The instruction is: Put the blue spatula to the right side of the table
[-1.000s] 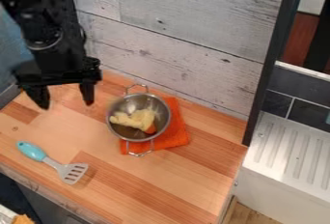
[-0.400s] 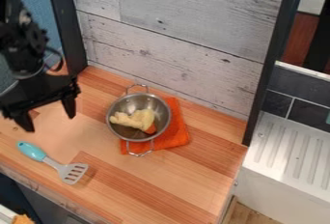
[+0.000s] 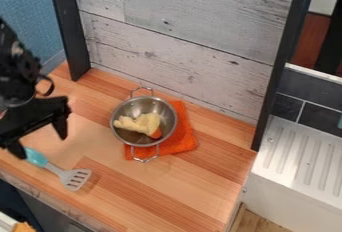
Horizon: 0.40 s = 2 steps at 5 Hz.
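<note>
The near finger of the gripper (image 3: 41, 148) overlaps, in this view, the handle end of the blue spatula (image 3: 36, 158); the arm (image 3: 16, 71) is blurred and cut by the left edge. The metal pot (image 3: 167, 114) conceals part of the orange cloth (image 3: 183, 138). Within it, a yellow piece (image 3: 139, 123) partly covers an orange piece (image 3: 157, 134); their identity is indeterminate. The right edge truncates a turquoise object (image 3: 340, 122), too little visible to identify.

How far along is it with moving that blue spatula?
The move doesn't look started: the spatula lies on the left side of the table. The gripper is open near its handle, holding nothing. What's left is to grip the spatula, carry it past the pot and set it down on the right.
</note>
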{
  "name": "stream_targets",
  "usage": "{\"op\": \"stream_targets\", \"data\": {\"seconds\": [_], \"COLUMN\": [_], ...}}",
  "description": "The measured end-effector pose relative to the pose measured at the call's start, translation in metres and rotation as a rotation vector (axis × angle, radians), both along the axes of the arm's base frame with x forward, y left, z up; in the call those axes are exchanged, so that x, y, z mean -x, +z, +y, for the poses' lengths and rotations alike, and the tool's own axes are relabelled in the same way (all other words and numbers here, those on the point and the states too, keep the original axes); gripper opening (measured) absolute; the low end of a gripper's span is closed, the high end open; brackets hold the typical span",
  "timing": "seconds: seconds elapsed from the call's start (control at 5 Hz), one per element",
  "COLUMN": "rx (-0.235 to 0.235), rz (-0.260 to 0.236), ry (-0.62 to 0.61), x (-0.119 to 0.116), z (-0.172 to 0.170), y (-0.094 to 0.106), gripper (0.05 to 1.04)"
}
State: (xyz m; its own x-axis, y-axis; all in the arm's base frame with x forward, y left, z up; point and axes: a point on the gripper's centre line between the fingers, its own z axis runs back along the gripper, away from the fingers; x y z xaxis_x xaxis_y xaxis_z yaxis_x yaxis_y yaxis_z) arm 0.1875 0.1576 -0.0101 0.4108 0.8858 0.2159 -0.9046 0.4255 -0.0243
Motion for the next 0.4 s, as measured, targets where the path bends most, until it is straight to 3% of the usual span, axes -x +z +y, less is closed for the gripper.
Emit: {"op": "stream_targets", "data": {"seconds": [0.4], "rx": [0.028], "rz": [0.030], "ry": [0.036], "x": [0.0059], "z": [0.0061], "y": [-0.0196], "gripper": [0.999]}}
